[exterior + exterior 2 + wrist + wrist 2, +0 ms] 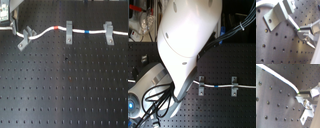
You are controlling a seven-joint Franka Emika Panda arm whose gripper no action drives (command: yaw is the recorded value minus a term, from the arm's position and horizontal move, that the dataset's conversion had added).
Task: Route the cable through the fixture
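The white cable [47, 31] runs across the back of the board, with its red band [56, 28] and blue band [87, 31] between brackets. It lies in the forked top of the slanted grey fixture [26, 38] at the first exterior view's left. My gripper [6, 24] is just left of the fixture at the board's far corner. In the first wrist view the fixture [276, 16] is close, and the cable [293, 23] runs from it into my gripper [300, 31]. The second wrist view shows the cable [278, 77] ending between the fingers [304, 97]. The jaws look shut on it.
Two narrow upright grey brackets [68, 31] [108, 31] carry the cable further right. They also show in the second exterior view [201, 84] [233, 85]. The black perforated board [65, 85] spreads to the front. My white arm [185, 40] blocks much of the second exterior view.
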